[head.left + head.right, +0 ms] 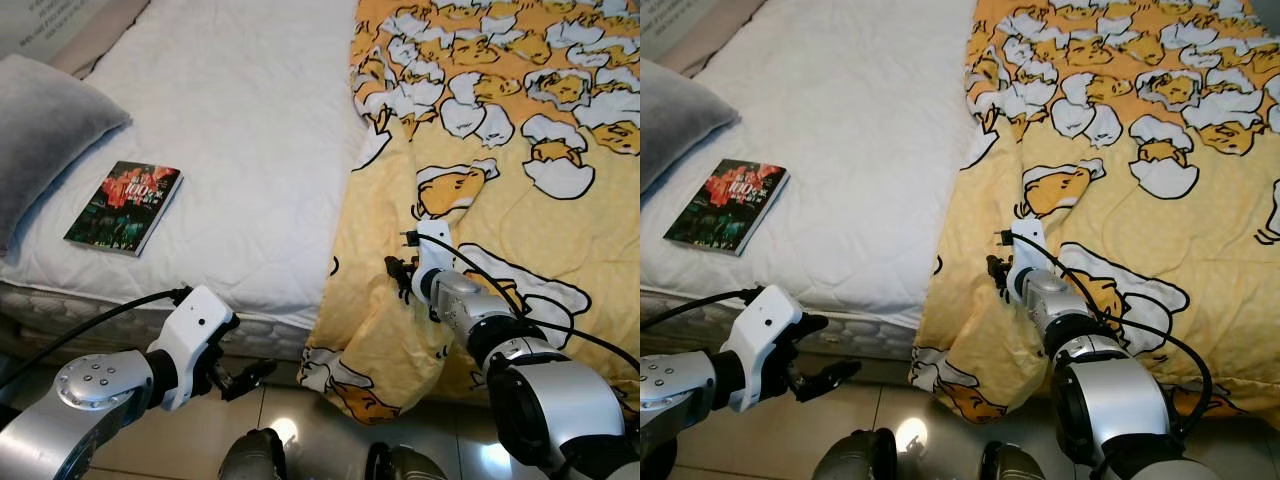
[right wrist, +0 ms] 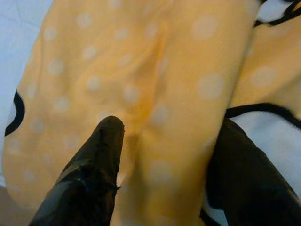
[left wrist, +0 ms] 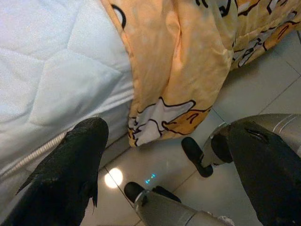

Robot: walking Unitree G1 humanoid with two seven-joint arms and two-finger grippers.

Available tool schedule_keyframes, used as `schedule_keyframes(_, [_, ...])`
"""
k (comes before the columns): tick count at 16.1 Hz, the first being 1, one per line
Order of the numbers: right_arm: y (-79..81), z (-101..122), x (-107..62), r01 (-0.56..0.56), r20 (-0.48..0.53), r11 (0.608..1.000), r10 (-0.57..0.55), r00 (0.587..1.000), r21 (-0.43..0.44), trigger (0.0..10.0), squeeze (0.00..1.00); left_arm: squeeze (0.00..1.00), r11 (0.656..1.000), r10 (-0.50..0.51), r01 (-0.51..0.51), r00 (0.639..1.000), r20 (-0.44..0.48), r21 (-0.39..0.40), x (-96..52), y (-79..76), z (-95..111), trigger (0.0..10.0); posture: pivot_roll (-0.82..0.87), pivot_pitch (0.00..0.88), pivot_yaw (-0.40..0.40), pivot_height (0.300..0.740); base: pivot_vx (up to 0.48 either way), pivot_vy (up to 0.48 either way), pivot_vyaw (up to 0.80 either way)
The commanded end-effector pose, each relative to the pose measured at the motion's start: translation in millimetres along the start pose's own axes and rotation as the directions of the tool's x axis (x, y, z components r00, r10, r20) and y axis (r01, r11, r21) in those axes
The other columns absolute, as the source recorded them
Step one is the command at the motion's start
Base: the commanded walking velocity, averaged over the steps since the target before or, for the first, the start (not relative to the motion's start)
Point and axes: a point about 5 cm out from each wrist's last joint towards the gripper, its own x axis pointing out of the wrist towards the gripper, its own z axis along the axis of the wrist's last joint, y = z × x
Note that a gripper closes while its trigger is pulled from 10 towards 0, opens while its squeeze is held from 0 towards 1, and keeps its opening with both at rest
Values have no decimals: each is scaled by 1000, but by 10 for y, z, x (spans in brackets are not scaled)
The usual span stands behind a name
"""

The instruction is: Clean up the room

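Right end effector [image 1: 403, 268] at lower centre, fingers open around a fold of the yellow blanket [image 1: 520, 160] draped over the bed [image 1: 250, 130] edge. Left end effector [image 1: 245, 375] at lower left, fingers spread wide above the floor [image 3: 244, 89]. Book [image 1: 124, 207] at left on the bed, beside a grey pillow [image 1: 40, 130].

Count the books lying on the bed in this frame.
1. The book lies flat on the white mattress, beside the grey pillow on the robot's left. Others may be hidden under the yellow blanket.
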Motion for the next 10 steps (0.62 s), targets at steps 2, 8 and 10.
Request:
schedule_keyframes(2, [-3, -136, -7, -11, -38, 1000, 12, 999, 27, 0, 0, 0, 1000, 2, -2, 1000, -4, 3, -46, -25, 2, 10000, 219, 213, 14, 740, 0, 0, 0])
schedule_keyframes(8, [-22, -122, -12, -14, -15, 999, 14, 1000, 44, 0, 0, 0, 1000, 11, -11, 1000, -3, 0, -52, -27, 14, 10000, 219, 207, 9, 740, 0, 0, 0])
schedule_keyframes(10, [-22, -108, -12, -21, -4, 999, 22, 1000, 46, 0, 0, 0, 1000, 15, -15, 1000, -2, 2, -51, -23, 16, 10000, 218, 205, 8, 740, 0, 0, 0])
